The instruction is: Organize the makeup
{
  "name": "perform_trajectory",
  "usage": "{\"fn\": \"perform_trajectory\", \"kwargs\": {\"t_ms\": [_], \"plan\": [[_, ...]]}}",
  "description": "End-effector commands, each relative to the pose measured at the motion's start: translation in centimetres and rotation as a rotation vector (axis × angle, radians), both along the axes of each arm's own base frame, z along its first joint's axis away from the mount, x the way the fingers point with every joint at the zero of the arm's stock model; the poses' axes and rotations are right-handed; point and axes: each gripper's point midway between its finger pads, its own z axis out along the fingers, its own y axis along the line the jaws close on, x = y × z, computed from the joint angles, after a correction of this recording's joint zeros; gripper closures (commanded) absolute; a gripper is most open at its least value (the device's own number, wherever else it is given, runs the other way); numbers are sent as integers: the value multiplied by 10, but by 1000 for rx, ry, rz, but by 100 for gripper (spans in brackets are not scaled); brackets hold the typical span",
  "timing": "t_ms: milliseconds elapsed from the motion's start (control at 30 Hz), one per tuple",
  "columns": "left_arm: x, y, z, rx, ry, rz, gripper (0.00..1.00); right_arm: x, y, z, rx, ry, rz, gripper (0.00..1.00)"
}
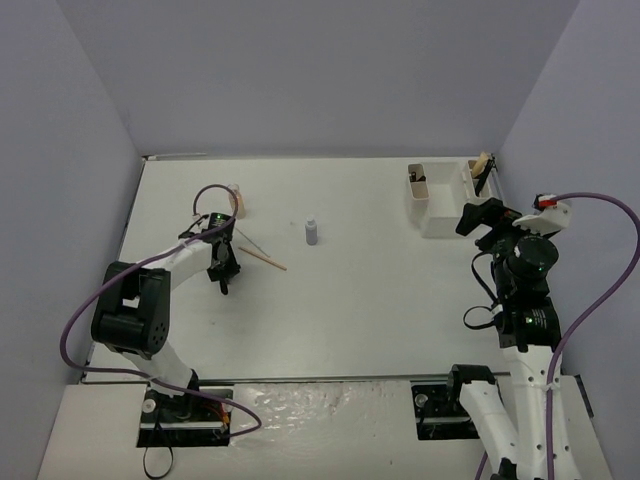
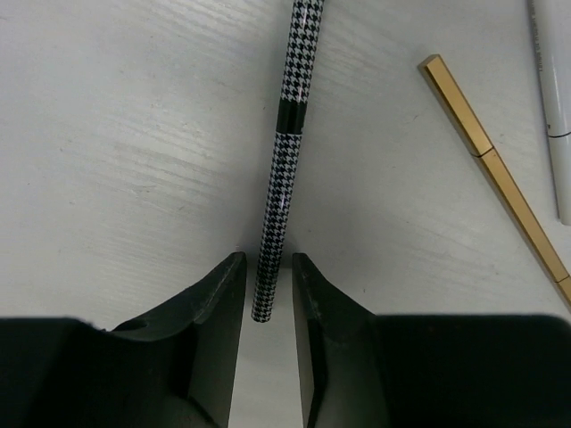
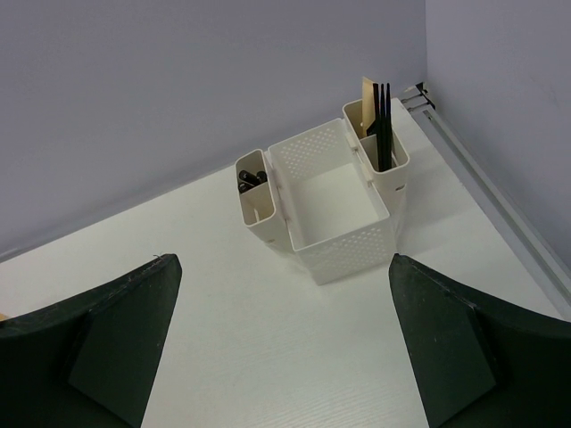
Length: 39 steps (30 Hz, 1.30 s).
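Bottles two; houndstooth pencil (image 2: 285,160) one; gold stick (image 2: 495,169) one; white pen (image 2: 552,98) one.

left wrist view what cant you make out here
In the left wrist view:
- Houndstooth pencil: far end cut off by the top edge. The left gripper does not actually pinch it yet.
- Gold stick: one end runs off the right edge.
- White pen: upper part cut off by the top edge.

A white perforated box (image 3: 348,250) stood near the counter's (image 1: 350,300) far right corner, a wide middle compartment flanked by two narrower side cups. Plain grey-purple walls (image 1: 320,70) enclosed the white counter on its left, far and right sides.
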Motion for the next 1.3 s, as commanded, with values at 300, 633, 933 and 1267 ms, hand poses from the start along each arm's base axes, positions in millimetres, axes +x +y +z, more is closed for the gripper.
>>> {"fn": "perform_trajectory", "kwargs": {"t_ms": [300, 633, 933, 1267], "plan": [[-46, -20, 4, -13, -12, 10, 100, 3, 1, 20, -18, -66, 5, 0], [-56, -57, 94, -110, -291, -187, 100, 5, 68, 44, -25, -97, 375, 0], [-53, -154, 226, -306, -723, -650, 100, -2, 153, 62, 65, -74, 855, 2], [-66, -236, 298, -418, -926, -901, 100, -5, 246, 62, 141, -62, 1074, 7]]}}
